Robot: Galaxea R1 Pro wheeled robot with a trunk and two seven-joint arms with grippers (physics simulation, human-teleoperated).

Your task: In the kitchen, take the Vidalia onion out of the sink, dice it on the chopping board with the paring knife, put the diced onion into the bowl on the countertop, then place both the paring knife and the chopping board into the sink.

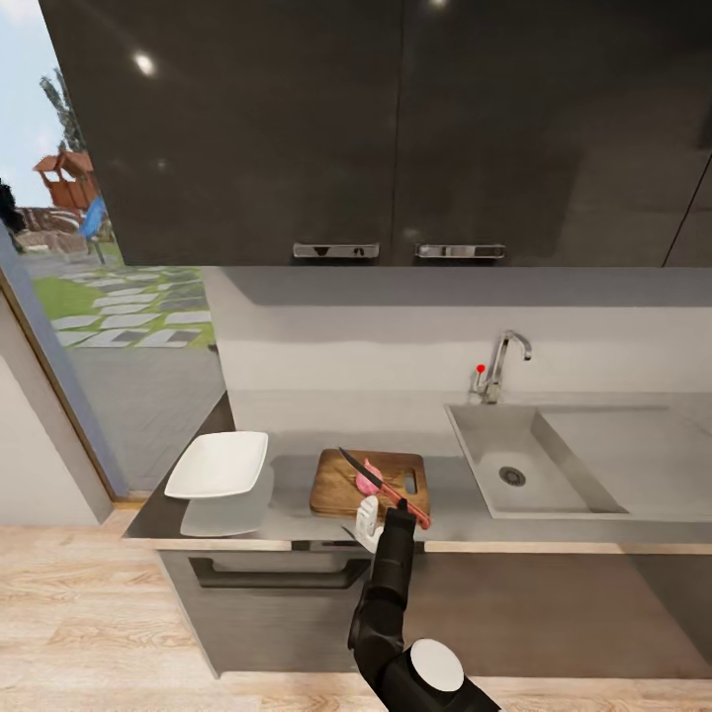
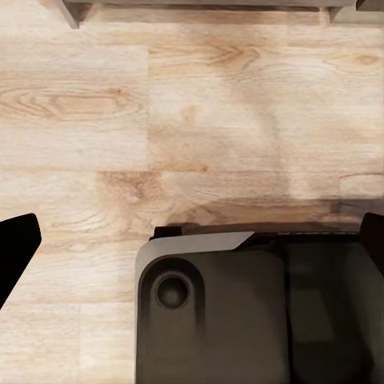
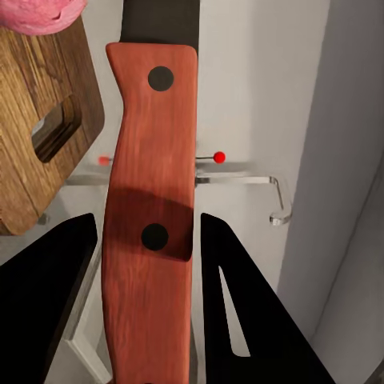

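White square bowl (image 1: 218,464), shallow, rounded corners: nothing in it; it sits at the left end of the smooth grey countertop (image 1: 287,494). Grey steel sink (image 1: 509,465): basin bare, round drain visible, chrome tap with red knob (image 1: 494,368) behind it, flat drainboard to its right.

Dark brown wooden chopping board (image 1: 341,485) lies between bowl and sink, handle slot toward the sink. One pinkish-red Vidalia onion (image 1: 371,479) rests on the board, apparently whole.

My right gripper (image 3: 148,248) is clamped on the red handle of the paring knife (image 1: 386,485); two dark rivets show on the handle in the right wrist view. Dark blade angles over the board, just beside the onion; contact cannot be judged.

My left gripper (image 2: 192,240): fingers spread wide, nothing between them, above pale wood floor (image 2: 160,120).

Room: glossy dark upper cabinets (image 1: 396,129), two bar handles; garden outside at left.

Count: one bowl, one board, one knife, one onion.
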